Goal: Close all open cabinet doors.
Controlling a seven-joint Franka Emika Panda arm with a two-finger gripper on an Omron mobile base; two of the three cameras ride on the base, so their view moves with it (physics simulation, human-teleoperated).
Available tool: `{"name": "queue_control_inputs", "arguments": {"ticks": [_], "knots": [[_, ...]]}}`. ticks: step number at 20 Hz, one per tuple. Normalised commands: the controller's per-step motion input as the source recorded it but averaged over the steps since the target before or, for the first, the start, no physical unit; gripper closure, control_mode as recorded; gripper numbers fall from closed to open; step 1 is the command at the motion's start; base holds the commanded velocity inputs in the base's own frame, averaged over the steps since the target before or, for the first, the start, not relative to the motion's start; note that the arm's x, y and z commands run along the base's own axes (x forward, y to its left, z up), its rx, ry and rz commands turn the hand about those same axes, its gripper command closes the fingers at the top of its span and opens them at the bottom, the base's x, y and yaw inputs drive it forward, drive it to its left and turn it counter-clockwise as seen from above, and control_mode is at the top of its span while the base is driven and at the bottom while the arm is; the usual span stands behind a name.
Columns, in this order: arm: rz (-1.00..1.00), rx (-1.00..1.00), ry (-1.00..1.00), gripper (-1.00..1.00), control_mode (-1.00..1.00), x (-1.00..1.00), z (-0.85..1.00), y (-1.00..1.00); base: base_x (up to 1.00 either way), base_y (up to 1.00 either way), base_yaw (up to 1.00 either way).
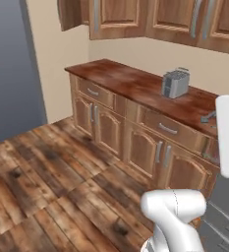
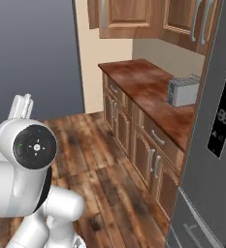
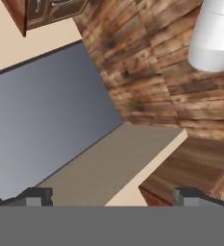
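Left base view
- Wall cabinet doors [image 1: 117,17]: four show along the top edge. The leftmost, in the upper left corner [image 1: 69,14], stands swung out from the row, as does the next; the other two lie flush.
- Bar handles: three grey vertical ones can be counted on these doors.
- Counter [image 1: 130,83]: one dark red-brown top, running from centre left to the right edge.
- Toaster [image 1: 175,82]: one, silver, on the counter right of centre.
- Drawer fronts [image 1: 93,91]: two with short horizontal handles.
- Base doors [image 1: 109,129]: four, in two pairs under the counter.

Right base view
- Wall cabinet doors: four at the top; the edge of a swung-out one [image 2: 93,13] is at top centre-left.
- Fridge [image 2: 216,145]: one grey body along the right side, with a dark display panel.
- Toaster: right of centre on the counter.
- Arm: large white joint in the lower left.

Hand view
- Gripper [image 3: 112,198]: two dark fingertips at the bottom, set wide apart, nothing between them.
- Surroundings: grey wall, plank floor, a cabinet corner at upper left.
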Motion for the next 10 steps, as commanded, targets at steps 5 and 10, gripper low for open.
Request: {"name": "queue_control_inputs", "arguments": {"ticks": [5, 10], "knots": [[0.0, 0.0, 0.0, -1.0, 1.0, 0.0, 0.0, 0.0, 1.0, 0.92, 0.0], [0.0, 0.0, 0.0, -1.0, 1.0, 0.0, 0.0, 0.0, 1.0, 0.86, -0.02]]}}
